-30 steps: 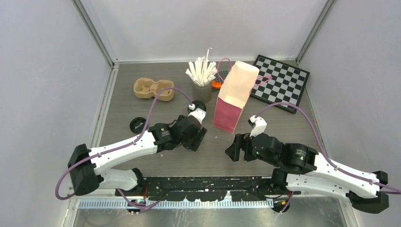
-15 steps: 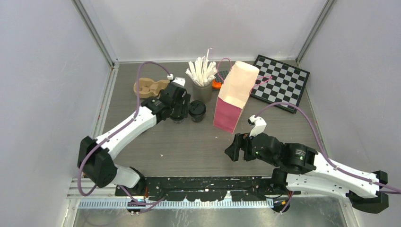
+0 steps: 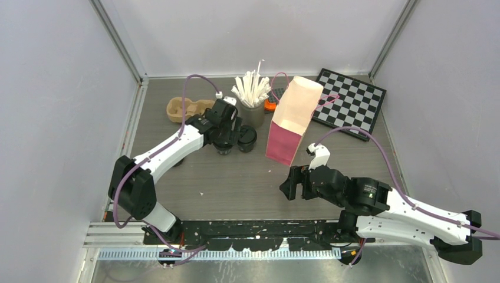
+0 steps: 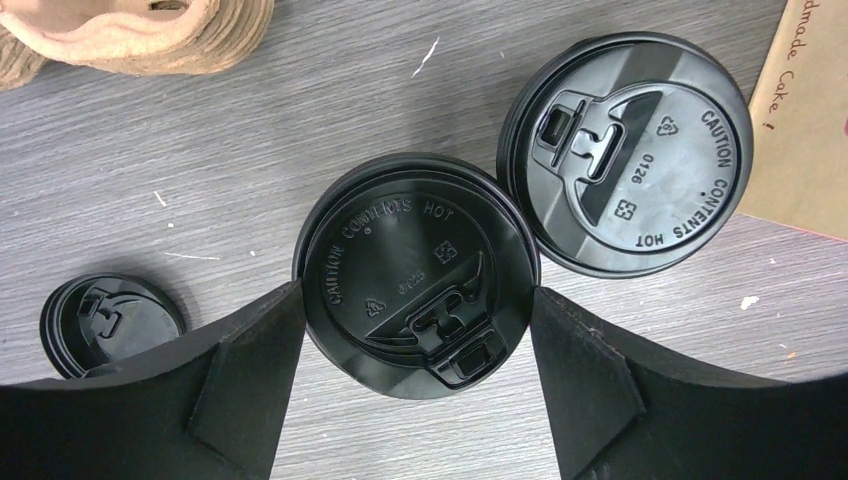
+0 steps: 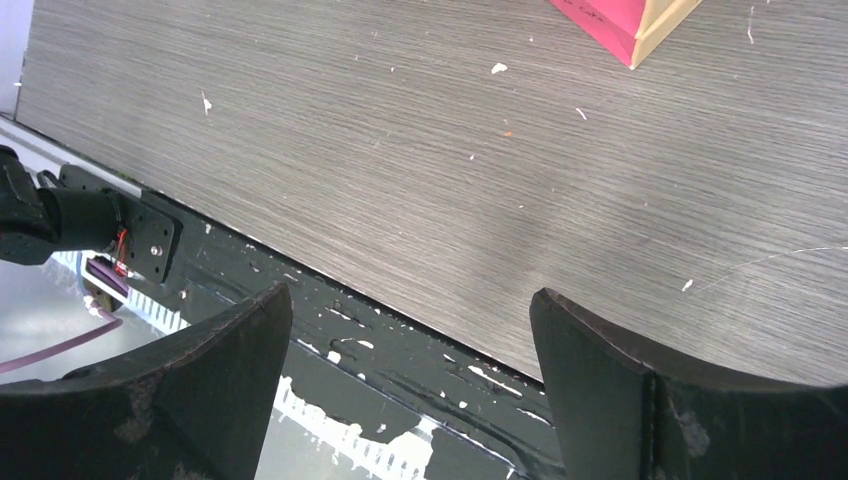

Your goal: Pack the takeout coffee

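Two takeout coffee cups with black lids stand side by side left of the bag. One cup sits between the fingers of my left gripper, which is open; its pads flank the lid's rim on both sides, very close to it. The other cup stands free just to the right, a little short of the pink and cream paper bag. From above, the left gripper covers most of the first cup. My right gripper hangs open and empty over the table's near edge.
A tan pulp tray lies behind the left arm. A grey cup of white sticks stands behind the coffees. A loose black lid lies on the table to the left. A chessboard lies at the back right.
My left arm has swung from the table's middle out to the cups and settled around the left one, jaws slightly wider. The right arm has barely shifted.
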You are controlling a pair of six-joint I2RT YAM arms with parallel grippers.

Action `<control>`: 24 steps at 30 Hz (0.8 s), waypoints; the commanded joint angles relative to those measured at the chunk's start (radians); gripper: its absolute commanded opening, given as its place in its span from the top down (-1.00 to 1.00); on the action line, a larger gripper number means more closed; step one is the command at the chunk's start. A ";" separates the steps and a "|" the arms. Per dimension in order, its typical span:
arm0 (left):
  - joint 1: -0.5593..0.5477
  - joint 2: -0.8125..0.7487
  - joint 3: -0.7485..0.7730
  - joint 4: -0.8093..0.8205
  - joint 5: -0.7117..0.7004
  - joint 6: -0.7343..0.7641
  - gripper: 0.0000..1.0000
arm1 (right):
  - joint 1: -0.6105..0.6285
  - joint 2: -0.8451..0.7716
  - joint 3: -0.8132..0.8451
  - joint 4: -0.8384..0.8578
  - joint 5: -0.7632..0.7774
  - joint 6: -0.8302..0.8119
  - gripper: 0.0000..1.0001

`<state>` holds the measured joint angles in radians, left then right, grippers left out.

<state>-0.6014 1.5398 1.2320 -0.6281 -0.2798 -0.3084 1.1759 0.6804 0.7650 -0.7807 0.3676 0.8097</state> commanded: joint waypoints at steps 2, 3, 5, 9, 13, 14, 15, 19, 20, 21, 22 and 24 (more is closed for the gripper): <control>0.005 -0.008 0.047 0.033 0.023 0.011 -0.67 | 0.003 -0.028 0.056 0.010 0.059 -0.002 -0.87; 0.005 -0.004 0.050 0.028 0.025 0.011 -0.68 | 0.003 -0.035 0.058 0.008 0.062 0.000 -0.87; 0.005 0.006 0.054 0.020 0.027 0.011 -0.68 | 0.004 -0.049 0.061 -0.002 0.070 0.003 -0.86; 0.007 0.018 0.052 0.015 0.023 0.012 -0.68 | 0.003 -0.074 0.067 -0.022 0.081 0.006 -0.87; 0.016 0.020 0.053 0.001 0.016 0.017 -0.70 | 0.004 -0.087 0.074 -0.042 0.087 0.006 -0.87; 0.020 0.019 0.052 0.000 0.015 0.018 -0.70 | 0.004 -0.090 0.077 -0.046 0.089 0.005 -0.87; 0.024 0.020 0.049 -0.003 0.014 0.018 -0.70 | 0.003 -0.090 0.081 -0.051 0.091 0.004 -0.87; 0.037 0.023 0.036 -0.006 0.023 0.013 -0.71 | 0.003 -0.091 0.088 -0.061 0.098 -0.001 -0.87; 0.038 0.023 0.034 -0.005 0.026 0.011 -0.71 | 0.004 -0.091 0.087 -0.062 0.100 -0.001 -0.87; 0.037 0.025 0.034 -0.007 0.030 0.012 -0.71 | 0.004 -0.090 0.086 -0.062 0.102 -0.002 -0.87; 0.038 0.024 0.036 -0.010 0.034 0.010 -0.71 | 0.004 -0.088 0.087 -0.060 0.103 -0.003 -0.87; 0.037 0.020 0.038 -0.011 0.040 0.009 -0.71 | 0.004 -0.083 0.088 -0.062 0.103 -0.006 -0.87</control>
<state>-0.5686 1.5635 1.2442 -0.6369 -0.2569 -0.3054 1.1759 0.5976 0.8154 -0.8486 0.4335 0.8104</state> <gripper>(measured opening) 0.854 0.934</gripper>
